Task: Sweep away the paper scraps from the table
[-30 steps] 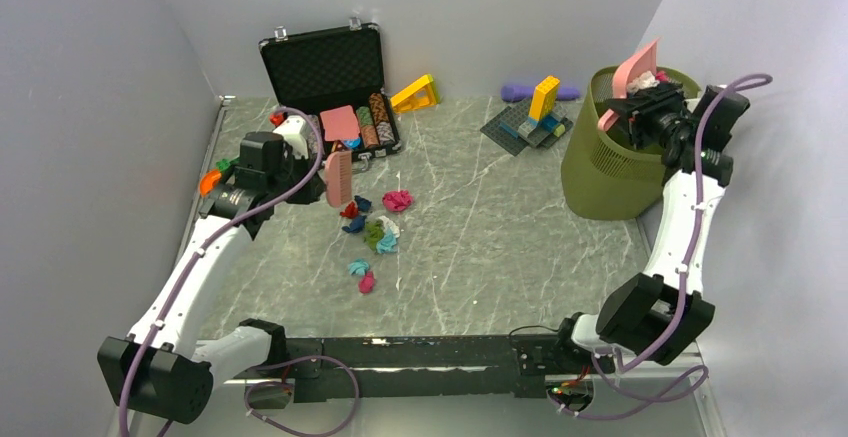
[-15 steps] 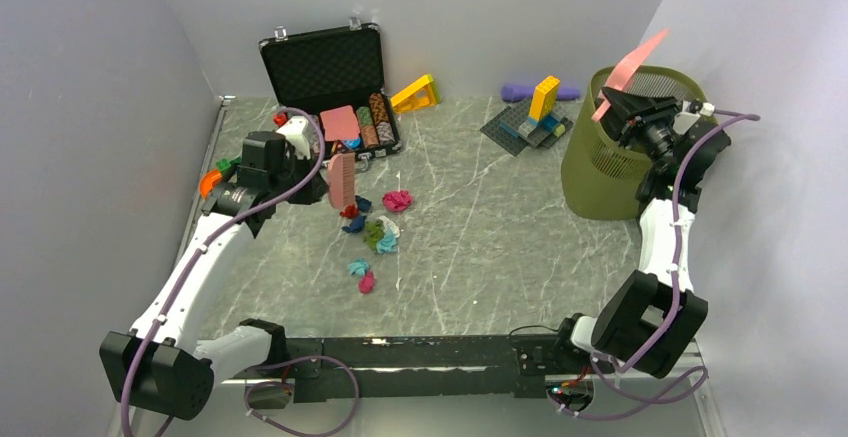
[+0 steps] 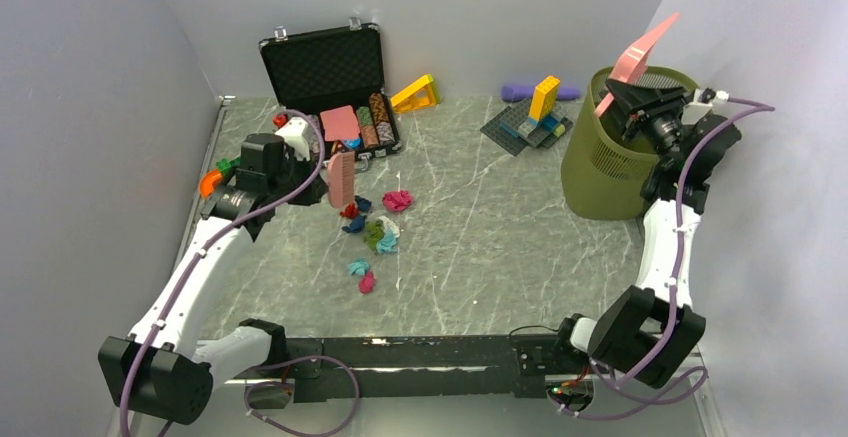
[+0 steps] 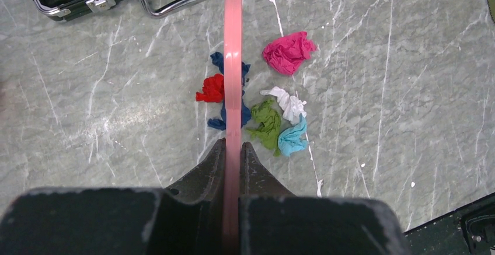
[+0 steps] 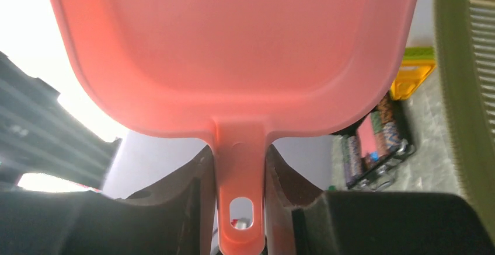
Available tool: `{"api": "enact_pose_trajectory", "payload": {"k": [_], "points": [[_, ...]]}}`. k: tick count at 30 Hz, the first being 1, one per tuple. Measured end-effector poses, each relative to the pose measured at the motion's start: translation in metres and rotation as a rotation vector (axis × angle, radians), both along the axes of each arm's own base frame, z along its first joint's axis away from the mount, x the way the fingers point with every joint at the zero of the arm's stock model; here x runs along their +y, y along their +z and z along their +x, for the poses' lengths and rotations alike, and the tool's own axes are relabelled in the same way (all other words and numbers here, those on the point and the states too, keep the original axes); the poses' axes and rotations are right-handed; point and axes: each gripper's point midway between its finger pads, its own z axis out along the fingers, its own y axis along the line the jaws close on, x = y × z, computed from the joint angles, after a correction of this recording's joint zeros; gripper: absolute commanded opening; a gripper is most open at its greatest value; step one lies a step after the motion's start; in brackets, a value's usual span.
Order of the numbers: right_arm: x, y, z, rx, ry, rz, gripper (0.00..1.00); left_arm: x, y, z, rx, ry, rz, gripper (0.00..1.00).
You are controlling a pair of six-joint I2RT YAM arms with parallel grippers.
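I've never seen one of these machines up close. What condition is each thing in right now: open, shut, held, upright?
Paper scraps: loose on the table, unswept.
Left gripper: shut on the pink brush.
Pink brush: held edge-on above the scraps.
Right gripper: shut on the pink dustpan handle.
Green bin: upright, open-topped.
Pink dustpan: raised, tilted above the bin.
Black case: lid open.

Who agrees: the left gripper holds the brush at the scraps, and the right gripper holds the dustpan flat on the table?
One point is wrong: the right gripper holds the dustpan raised above the bin, not flat on the table, as the top view shows. The left gripper does hold the brush at the scraps.
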Motion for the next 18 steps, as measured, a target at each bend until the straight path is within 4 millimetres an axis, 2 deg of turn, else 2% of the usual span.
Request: {"api": "enact_pose_trajectory", "payload": {"k": [4, 7, 10, 13, 18], "points": [[0.014, 0.023, -0.007, -0.029, -0.057, -0.194, 0.00, 0.001, 0.001, -0.003, -0.011, -0.001, 0.002, 0.00], [0.044, 0.034, -0.017, -0.067, -0.049, -0.347, 0.00, 0.005, 0.002, -0.003, -0.023, 0.018, 0.011, 0.00], [0.079, 0.033, -0.020, -0.082, -0.007, -0.472, 0.00, 0.010, 0.004, -0.001, -0.043, 0.049, 0.018, 0.00], [0.113, 0.015, -0.017, -0.059, 0.041, -0.589, 0.00, 0.016, 0.006, 0.001, -0.051, 0.097, 0.020, 0.00], [0.180, -0.043, -0.016, 0.030, 0.170, -0.830, 0.00, 0.030, 0.005, 0.004, -0.042, 0.208, 0.027, 0.00]]}}
